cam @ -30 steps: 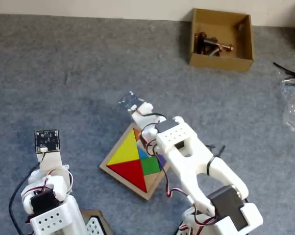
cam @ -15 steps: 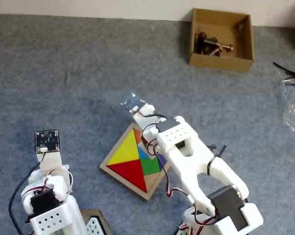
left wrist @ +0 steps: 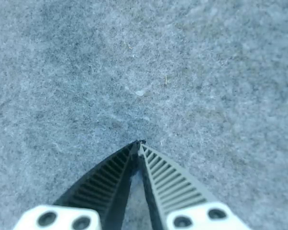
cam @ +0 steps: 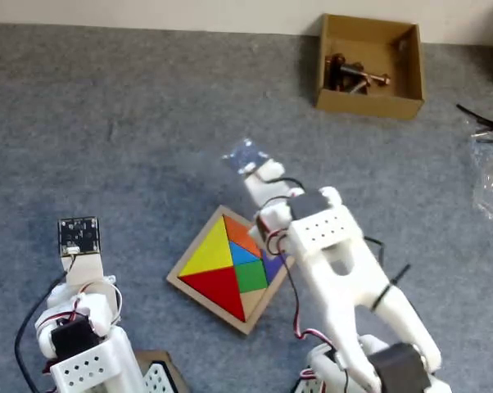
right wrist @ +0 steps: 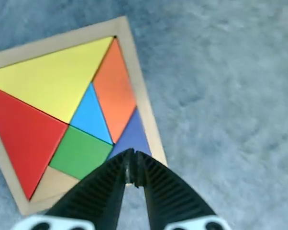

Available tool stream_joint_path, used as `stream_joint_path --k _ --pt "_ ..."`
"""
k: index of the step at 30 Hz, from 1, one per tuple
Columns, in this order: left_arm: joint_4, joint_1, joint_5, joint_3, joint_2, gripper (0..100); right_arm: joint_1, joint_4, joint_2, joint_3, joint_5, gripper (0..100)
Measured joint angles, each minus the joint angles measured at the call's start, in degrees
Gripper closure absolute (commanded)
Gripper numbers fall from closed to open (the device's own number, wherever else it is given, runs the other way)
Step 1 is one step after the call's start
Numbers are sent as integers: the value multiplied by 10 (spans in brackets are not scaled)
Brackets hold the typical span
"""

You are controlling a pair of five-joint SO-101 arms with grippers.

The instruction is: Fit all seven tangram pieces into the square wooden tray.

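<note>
Pulling off the tray (right wrist: 143, 98), which is sitting toward the tabletop's near edge with coloured pieces (right wrist: 58, 76) inside, your right gripper (right wrist: 133, 155) is hanging closed, empty; left gripper (left wrist: 140, 143) likewise. Returning low, you would risk knocking its rim.

Matt pale wood tray (right wrist: 133, 72), smooth satin-painted pieces (right wrist: 58, 76), fuzzy grey carpet (cam: 107, 123), plain brown cardboard box (cam: 365, 105)

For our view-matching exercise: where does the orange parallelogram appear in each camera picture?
High view: orange parallelogram in the wooden tray, by its far corner.
Right wrist view: orange parallelogram ahead of the right claw.
Left wrist view: grey carpet ahead of the left claw.
Shared landmark: the yellow triangle bordering it.
</note>
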Motion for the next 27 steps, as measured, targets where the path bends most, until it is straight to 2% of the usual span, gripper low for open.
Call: stream_joint_path --k 17,27 --pt "0 0 0 0 0 995 174 47 -231 0 0 995" --pt "0 0 0 0 0 995 234 122 -347 0 0 995"
